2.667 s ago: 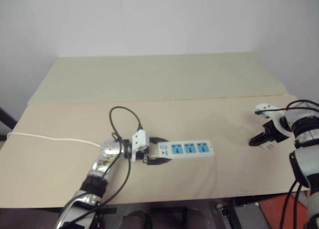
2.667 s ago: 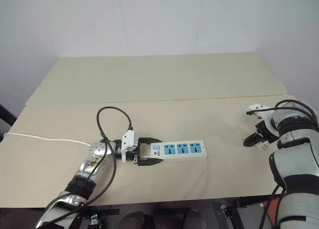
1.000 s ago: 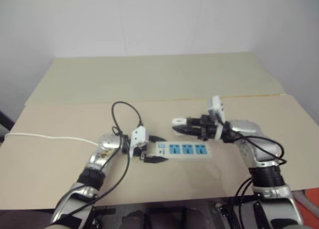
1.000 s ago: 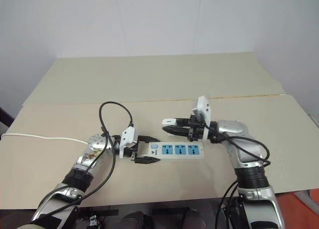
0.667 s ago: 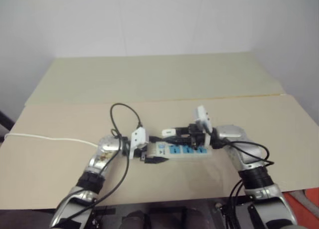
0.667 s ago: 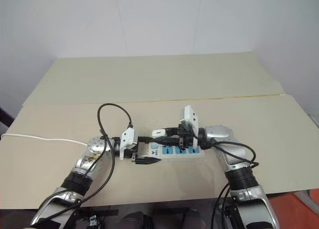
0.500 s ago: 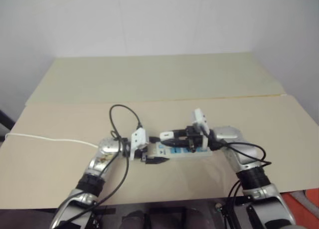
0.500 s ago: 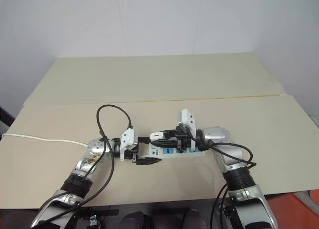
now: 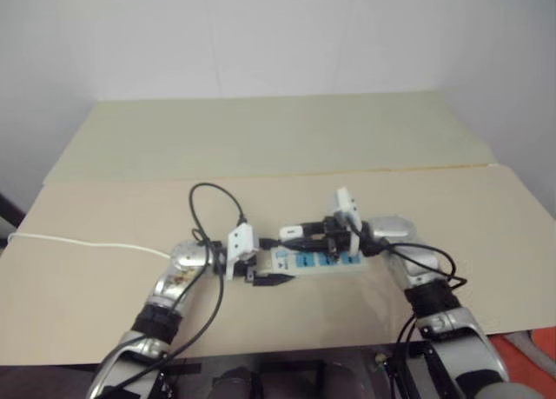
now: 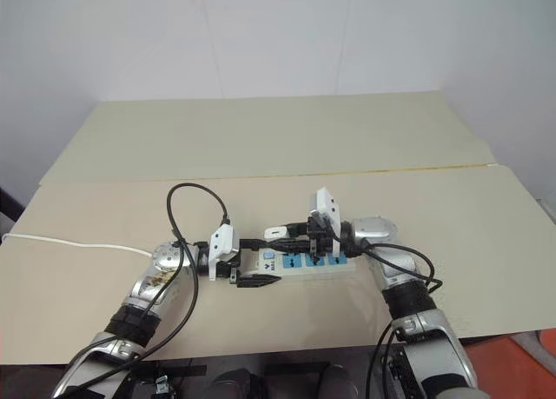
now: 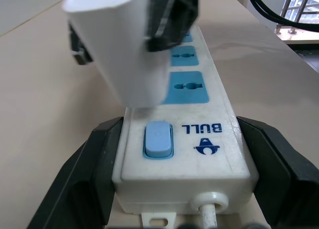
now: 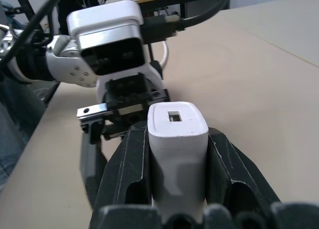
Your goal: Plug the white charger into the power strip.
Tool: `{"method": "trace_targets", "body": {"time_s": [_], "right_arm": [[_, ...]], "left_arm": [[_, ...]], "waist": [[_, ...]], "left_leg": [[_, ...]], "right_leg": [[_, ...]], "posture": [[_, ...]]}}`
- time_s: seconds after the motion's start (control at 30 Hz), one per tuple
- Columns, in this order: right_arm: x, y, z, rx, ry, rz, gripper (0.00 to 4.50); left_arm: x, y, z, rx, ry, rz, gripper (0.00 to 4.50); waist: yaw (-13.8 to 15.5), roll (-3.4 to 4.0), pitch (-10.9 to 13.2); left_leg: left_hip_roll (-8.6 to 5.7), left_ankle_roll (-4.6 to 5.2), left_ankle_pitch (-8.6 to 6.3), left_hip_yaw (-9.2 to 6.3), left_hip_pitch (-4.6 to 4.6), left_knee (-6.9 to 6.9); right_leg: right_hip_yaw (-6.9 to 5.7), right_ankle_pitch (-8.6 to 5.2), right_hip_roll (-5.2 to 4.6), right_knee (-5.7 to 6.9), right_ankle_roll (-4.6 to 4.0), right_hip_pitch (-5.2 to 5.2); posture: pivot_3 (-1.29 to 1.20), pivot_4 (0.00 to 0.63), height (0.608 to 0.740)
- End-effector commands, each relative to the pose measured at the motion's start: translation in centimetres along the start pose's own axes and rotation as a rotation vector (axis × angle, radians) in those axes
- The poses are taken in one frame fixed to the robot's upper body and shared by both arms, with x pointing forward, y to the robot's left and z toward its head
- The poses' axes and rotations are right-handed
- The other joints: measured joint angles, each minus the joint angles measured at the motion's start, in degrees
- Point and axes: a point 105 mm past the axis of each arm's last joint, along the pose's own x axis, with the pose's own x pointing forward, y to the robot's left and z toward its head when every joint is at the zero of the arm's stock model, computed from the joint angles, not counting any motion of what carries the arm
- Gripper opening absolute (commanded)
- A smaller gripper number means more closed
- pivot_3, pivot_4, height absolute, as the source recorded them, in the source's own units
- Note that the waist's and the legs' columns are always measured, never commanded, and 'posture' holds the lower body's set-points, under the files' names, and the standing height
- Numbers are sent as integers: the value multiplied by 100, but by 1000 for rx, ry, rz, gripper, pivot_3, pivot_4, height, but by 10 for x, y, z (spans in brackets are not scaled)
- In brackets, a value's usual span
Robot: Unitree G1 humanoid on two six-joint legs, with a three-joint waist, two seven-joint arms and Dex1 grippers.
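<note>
White charger (image 12: 177, 149) now hangs just above the power strip (image 11: 192, 134), near its switch end; earlier it was well off to the strip's right. Right gripper (image 12: 174, 139) clamps the charger. Left gripper (image 11: 179, 164), jaws wide, brackets the strip's switch end.

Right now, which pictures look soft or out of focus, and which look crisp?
Left eye view: hazy and dim all over, table edges soft. Right eye view: brighter and crisper. Left wrist view: the white charger up close is blurred, while the power strip and its lettering are sharp. Right wrist view: the charger is sharp and the room behind is soft.
</note>
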Motion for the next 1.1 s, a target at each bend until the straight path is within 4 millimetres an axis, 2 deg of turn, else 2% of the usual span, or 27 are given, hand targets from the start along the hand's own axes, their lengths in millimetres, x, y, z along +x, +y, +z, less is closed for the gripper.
{"method": "trace_targets", "body": {"time_s": [0.03, 0.7, 0.87, 1.1], "right_arm": [[-8, -3, 1, -31, 10, -6, 1138], [-7, 8, -16, -5, 33, 10, 1138], [-16, 3, -23, -11, 46, -26, 1138], [-42, 1, -34, -18, 93, -64, 1138]], "left_arm": [[-3, -10, -19, -64, 65, -33, 3257], [-7, -8, -20, -59, 77, -23, 3257], [-8, -7, -19, -57, 79, -19, 3257], [-13, -7, -20, -58, 85, -12, 3257]], "waist": [[0, 0, 0], [0, -1, -1], [1, -1, -1], [12, -2, -1]], "left_leg": [[1, 0, 0, 0, 0, 0], [4, -3, 1, 1, 5, -1], [4, -3, 1, 1, 6, -1], [5, -3, 1, 1, 18, -5]], "right_leg": [[0, 0, 1, 0, 0, 0], [3, 1, 3, -2, -3, 1], [4, 1, 3, -2, -3, 2], [5, 1, 2, -5, -4, 13]], "posture": [[0, 150, 740], [0, 150, 740], [0, 150, 740], [0, 150, 740]]}}
